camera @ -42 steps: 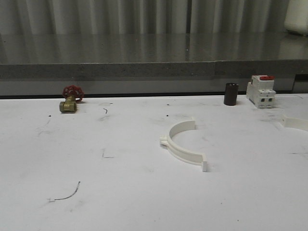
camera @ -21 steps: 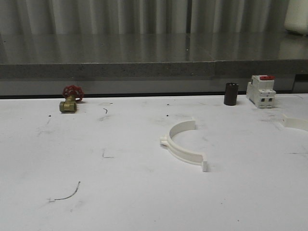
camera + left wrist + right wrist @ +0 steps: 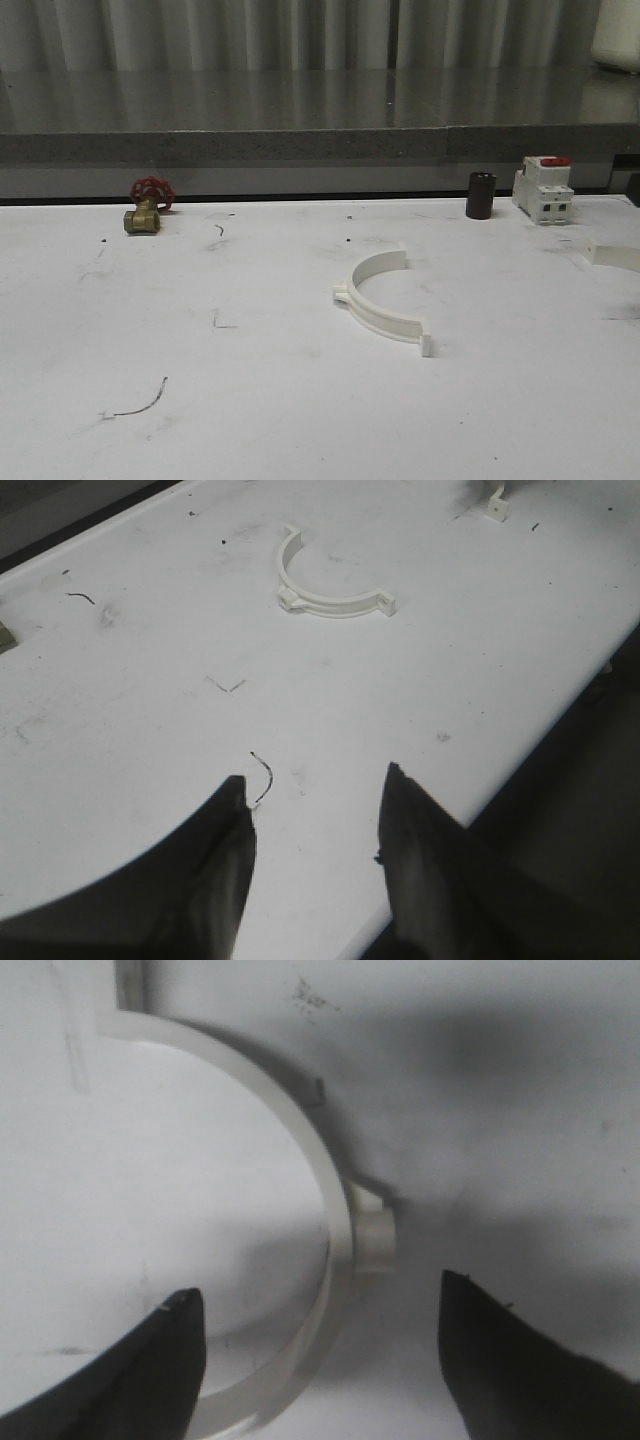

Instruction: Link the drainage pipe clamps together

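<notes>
Far left, by the back edge: brass valve (image 3: 143,215) with red handwheel, unmoved over the last second.

Left gripper (image 3: 316,777): jaws part open, nothing between them, hanging above bare table (image 3: 250,400) and well short of any clamp.

Centre: first clamp half (image 3: 385,305) lying flat, open side facing right and away, in the same position as a second ago; also noted in the left wrist view (image 3: 325,590).

Right rear: black cylinder (image 3: 480,195) and white breaker (image 3: 543,190), undisturbed.

Far right edge: second clamp half (image 3: 612,256), unmoved and showing the same outline as a second ago. Right gripper (image 3: 320,1285) directly above it, jaws wide and straddling the arc near its small square tab, not closed on it.

Judgement: pickup of the right-hand half in progress; halves well apart, joining not begun.
</notes>
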Motion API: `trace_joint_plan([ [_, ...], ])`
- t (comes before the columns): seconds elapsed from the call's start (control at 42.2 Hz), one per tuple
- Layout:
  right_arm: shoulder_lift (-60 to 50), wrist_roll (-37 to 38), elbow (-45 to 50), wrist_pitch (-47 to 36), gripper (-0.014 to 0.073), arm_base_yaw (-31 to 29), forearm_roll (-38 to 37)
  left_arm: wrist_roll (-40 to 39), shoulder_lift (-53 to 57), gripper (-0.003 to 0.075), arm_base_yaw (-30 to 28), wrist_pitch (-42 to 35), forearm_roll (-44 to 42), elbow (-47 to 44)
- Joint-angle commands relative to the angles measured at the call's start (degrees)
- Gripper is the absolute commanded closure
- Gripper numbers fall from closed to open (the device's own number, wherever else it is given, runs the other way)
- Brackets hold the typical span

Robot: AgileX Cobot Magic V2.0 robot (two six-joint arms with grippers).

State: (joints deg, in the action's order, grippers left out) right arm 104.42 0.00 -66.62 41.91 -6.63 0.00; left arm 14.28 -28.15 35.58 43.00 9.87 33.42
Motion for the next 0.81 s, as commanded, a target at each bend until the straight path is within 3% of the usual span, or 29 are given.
trace_joint_plan([
  [0.0, -0.5, -0.5, -2.2, -2.4, 0.0076, -0.4, -0.7, -0.2, -0.3, 0.0426, -0.1, -3.8, 1.2, 1.5],
  [0.142, 1.6, -0.5, -3.8, -2.0, 0.0089, -0.4, -1.1, -0.2, -0.3, 0.0426, -0.1, -3.8, 1.2, 1.5],
  [0.379, 1.8, -0.5, -4.4, -1.8, 0.0388, -0.4, -1.3, -0.2, -0.3, 0.0426, -0.1, -3.8, 1.2, 1.5],
  [0.782, 1.8, -0.5, -4.4, -0.8, 0.0497, -0.4, -1.9, -0.2, -0.3, 0.0426, -0.1, -3.8, 1.2, 1.5],
])
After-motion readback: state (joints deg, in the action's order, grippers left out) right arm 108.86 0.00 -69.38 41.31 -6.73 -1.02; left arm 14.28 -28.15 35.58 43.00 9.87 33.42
